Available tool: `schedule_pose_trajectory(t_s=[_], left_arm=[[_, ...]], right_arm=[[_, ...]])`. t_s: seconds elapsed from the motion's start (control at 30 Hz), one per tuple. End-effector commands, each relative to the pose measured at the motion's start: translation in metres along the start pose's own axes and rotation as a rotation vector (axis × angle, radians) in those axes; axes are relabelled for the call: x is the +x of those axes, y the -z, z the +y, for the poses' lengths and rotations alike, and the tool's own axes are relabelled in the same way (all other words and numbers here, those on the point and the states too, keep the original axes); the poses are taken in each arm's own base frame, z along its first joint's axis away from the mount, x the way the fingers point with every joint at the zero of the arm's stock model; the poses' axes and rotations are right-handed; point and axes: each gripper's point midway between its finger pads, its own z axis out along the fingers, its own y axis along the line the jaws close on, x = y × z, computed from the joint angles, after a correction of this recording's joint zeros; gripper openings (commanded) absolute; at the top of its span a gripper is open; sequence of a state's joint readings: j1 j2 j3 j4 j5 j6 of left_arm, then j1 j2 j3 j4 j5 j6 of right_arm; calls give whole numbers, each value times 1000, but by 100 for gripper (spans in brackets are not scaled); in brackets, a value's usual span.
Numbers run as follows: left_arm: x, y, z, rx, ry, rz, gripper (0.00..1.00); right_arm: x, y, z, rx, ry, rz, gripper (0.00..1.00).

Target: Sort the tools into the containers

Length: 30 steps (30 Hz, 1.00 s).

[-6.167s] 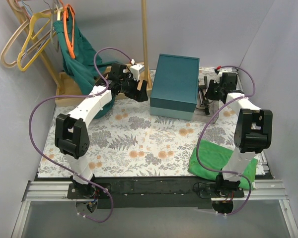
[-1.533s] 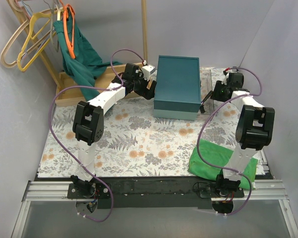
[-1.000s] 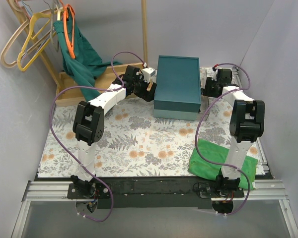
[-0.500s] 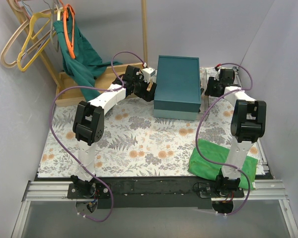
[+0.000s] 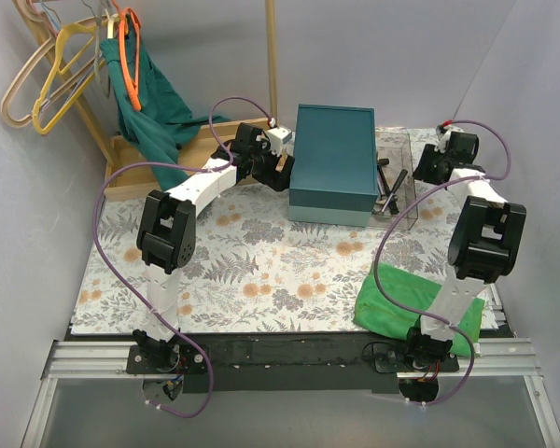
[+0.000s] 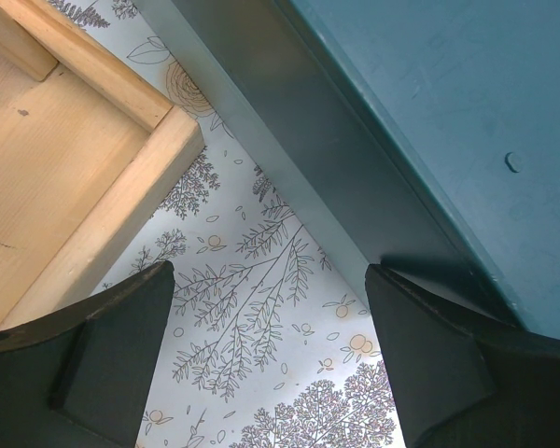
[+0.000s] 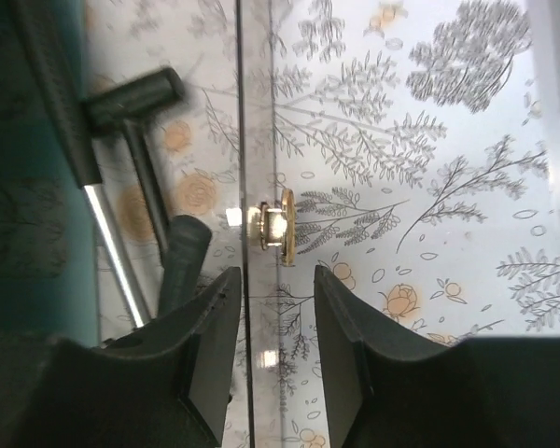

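Note:
Black-handled tools (image 5: pixel 389 187) lie in the teal box's clear drawer, pulled open to the right. In the right wrist view the tool handles (image 7: pixel 179 264) and a metal shaft (image 7: pixel 113 245) show through the drawer's clear wall (image 7: pixel 245 112), which carries a small gold knob (image 7: pixel 273 227). My right gripper (image 5: pixel 430 170) (image 7: pixel 274 341) is open and empty, low at the drawer's right side, its fingers to either side of the wall edge. My left gripper (image 5: pixel 278 170) (image 6: pixel 271 369) is open and empty, low over the mat between the wooden tray (image 6: pixel 70 196) and the teal box (image 6: pixel 420 112).
The wooden tray (image 5: pixel 215 131) sits at the back left, partly under a teal garment (image 5: pixel 149 112) hung near several hangers (image 5: pixel 47 75). A green cloth (image 5: pixel 392 299) lies at the front right. A wooden pole (image 5: pixel 273 65) stands behind the box. Walls close in both sides.
My right gripper has moved right, pulling the clear drawer open, and the tools still lie in the drawer. My left arm has not moved in the last second.

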<state>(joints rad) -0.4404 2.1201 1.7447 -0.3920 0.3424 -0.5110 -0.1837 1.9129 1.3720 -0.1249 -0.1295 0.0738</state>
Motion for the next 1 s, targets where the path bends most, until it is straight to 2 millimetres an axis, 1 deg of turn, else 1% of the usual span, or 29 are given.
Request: schedule_pose_trajectory(t_s=[0.0,0.03,0.1,0.2,0.23,0.3,0.4,0.43,0.5,0.57,0.73,0.87,0.97], left_arm=[[-26,16,-18,38,-25,-59,84],[-25,16,-18,38,-24,-58,84],[-26,16,-18,38,-23,-59,84],[-26,16,-20,39,-24,-58,84],[-26,16,-20,39,-26,-58,84],[-26,17,-21,39,-26,-57,84],[-27,19,-20,31,-28,-60,84],[-25,19,-20,30,-26,-56,84],[-25,21,-20,25,-25,-54,84],[-22,20,-20,23,-25,-49,84],[-21,20,-20,23,-27,-46,84],[-22,20,-20,19,-28,-49,84],[-21,20,-19,16,-28,-45,84]], right_arm=[[-56,42,45,-165,3,-163,43],[-58,45,53,-187,1,-171,39],[-61,50,63,-223,-4,-178,36],[-50,48,75,-285,-55,-137,27],[-47,47,76,-289,-66,-126,27],[-32,42,72,-262,-114,-80,27],[-16,35,67,-233,-148,-31,34],[-14,33,68,-231,-149,-26,36],[-11,29,65,-209,-155,-13,36],[-11,26,68,-207,-155,-11,39],[-3,14,66,-156,-156,22,40],[5,7,57,-79,-148,50,40],[1,8,59,-74,-134,45,40]])
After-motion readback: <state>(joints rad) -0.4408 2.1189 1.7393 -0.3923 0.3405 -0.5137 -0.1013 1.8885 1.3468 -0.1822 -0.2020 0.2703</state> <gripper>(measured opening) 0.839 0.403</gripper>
